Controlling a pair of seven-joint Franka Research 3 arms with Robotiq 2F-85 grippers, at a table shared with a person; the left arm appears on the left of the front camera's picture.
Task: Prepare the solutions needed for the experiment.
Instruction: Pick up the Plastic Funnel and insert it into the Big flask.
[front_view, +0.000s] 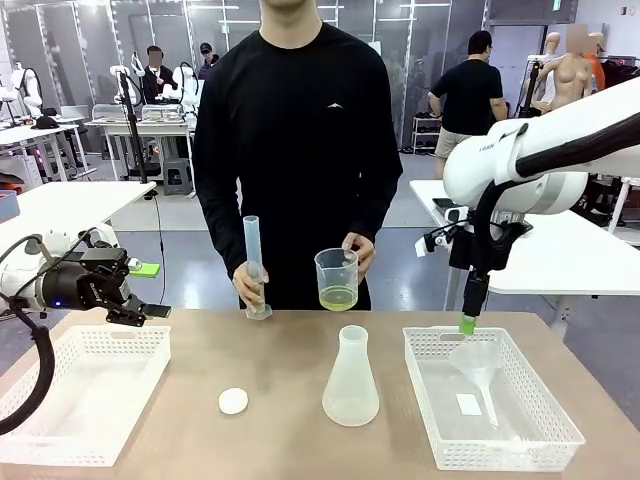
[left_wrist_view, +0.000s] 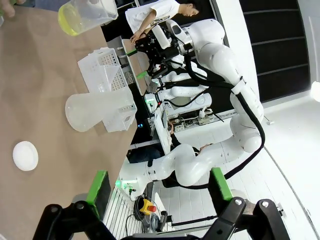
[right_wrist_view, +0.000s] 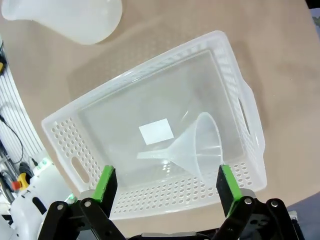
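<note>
The solution (front_view: 338, 297) is a shallow yellow-green layer in a clear beaker (front_view: 337, 278) that the person holds over the table's far edge; the beaker (left_wrist_view: 82, 15) is also in the left wrist view. The person's other hand holds a tall graduated cylinder (front_view: 254, 268) at the table's far edge. A frosted conical flask (front_view: 351, 380) (left_wrist_view: 92, 110) (right_wrist_view: 75, 17) stands mid-table. My left gripper (front_view: 150, 290) (left_wrist_view: 159, 187) hangs open above the left basket's far edge, holding nothing. My right gripper (front_view: 467, 322) (right_wrist_view: 166, 185) is open just above a clear funnel (front_view: 478, 365) (right_wrist_view: 200, 147) lying in the right basket.
A white basket (front_view: 80, 395) sits at the left, holding nothing I can see. The right basket (front_view: 545, 440) (right_wrist_view: 150, 65) (left_wrist_view: 107, 70) also holds a small white slip (right_wrist_view: 156, 132). A small white round cap (front_view: 233, 401) (left_wrist_view: 25, 155) lies left of the flask.
</note>
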